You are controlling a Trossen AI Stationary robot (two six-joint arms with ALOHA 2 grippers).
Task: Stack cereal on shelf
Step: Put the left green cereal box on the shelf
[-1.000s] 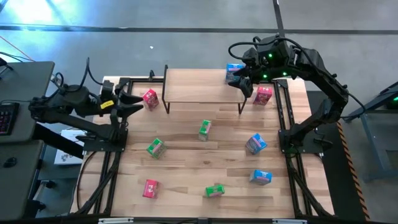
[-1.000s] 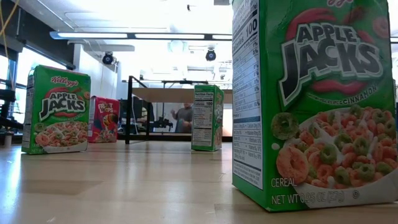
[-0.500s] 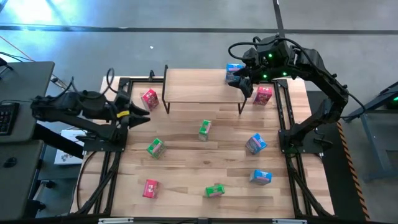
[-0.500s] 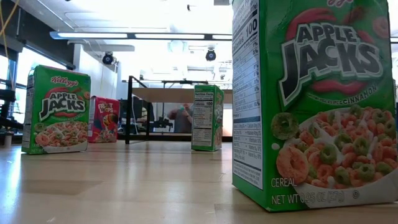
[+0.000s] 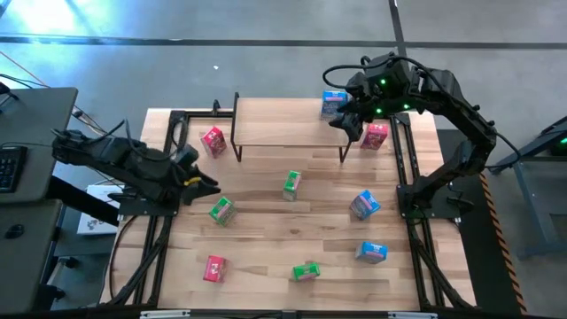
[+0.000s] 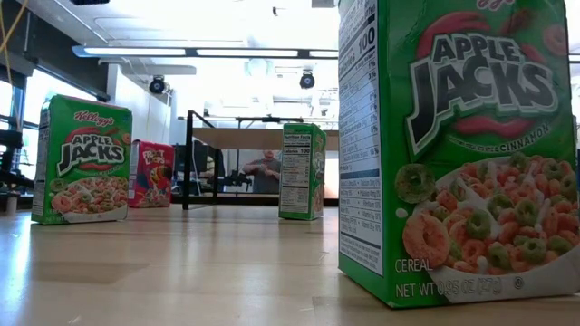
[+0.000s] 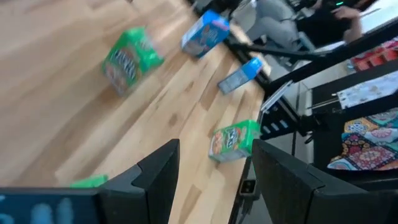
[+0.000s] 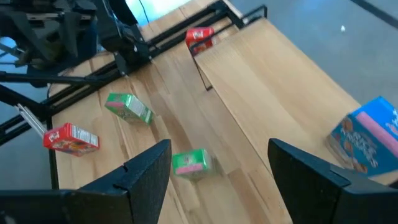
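The shelf (image 5: 288,124) stands at the table's far middle, with one blue cereal box (image 5: 334,104) on the right end of its top board. My right gripper (image 5: 348,122) hovers open just beside that box, nothing between its fingers (image 8: 217,180). The other cereal boxes are spread over the table: red (image 5: 213,140), red (image 5: 375,135), green (image 5: 291,184), green (image 5: 221,210), blue (image 5: 364,204), blue (image 5: 371,252), red (image 5: 214,268), green (image 5: 306,271). My left gripper (image 5: 206,183) is open above the table's left side, just short of the green box there, and holds nothing (image 7: 214,168).
Black frame rails run along the table's left (image 5: 164,221) and right (image 5: 407,204) sides. Open tabletop lies in front of the shelf between the scattered boxes. In the low view a green box (image 6: 453,154) stands very close and a person shows far behind the shelf (image 6: 265,167).
My left gripper has swung from beside the red box at the far left toward the table's near edge and the green box, sinking, rolling about its own axis and tipping downward. It stays open. My right gripper keeps its place by the blue box.
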